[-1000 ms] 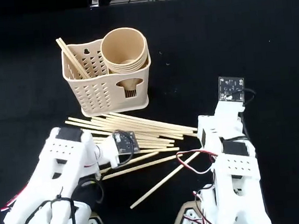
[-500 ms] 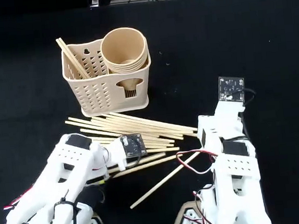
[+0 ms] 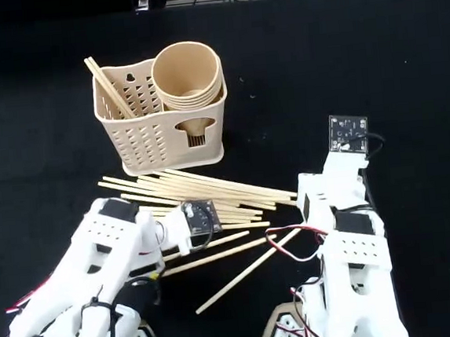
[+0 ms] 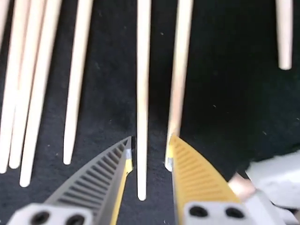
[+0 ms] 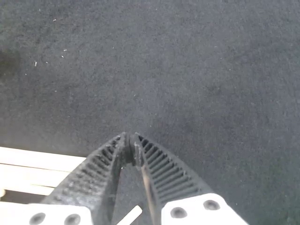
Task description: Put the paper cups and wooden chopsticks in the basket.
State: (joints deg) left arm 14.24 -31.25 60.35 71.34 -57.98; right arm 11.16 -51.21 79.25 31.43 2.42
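"Closing on one stick alone is the job here," the first says. "The left gripper (image 4: 147, 157) is partly open and holds nothing yet. The end of one chopstick (image 4: 142, 93) lies on the table between its jaws."

"And the neighbour?" the second asks.

"A second chopstick (image 4: 180, 70) runs just beside it, ending at the tip of the yellow finger (image 4: 192, 178). Whether that tip touches it cannot be told. The arm probably wants to shift a little toward the grey finger (image 4: 103, 180), leaving the neighbour outside. Then it should go low and bite farther up the stick, not on the very end."

"Where does it go then?"

"The basket (image 3: 140, 140) stands in the upper left of the high view. The paper cups (image 3: 187, 73) are stacked in its right compartment, and two leaning chopsticks are in the left one. That left slot is the likely target. Tipping the stick upright before lowering should keep it off the rim."

"The rest?"

"The loose chopsticks (image 3: 211, 193) lie fanned on the black table (image 3: 404, 58) at centre frame, below the basket. The right gripper (image 5: 130, 143) has its tips together on nothing, over bare cloth."
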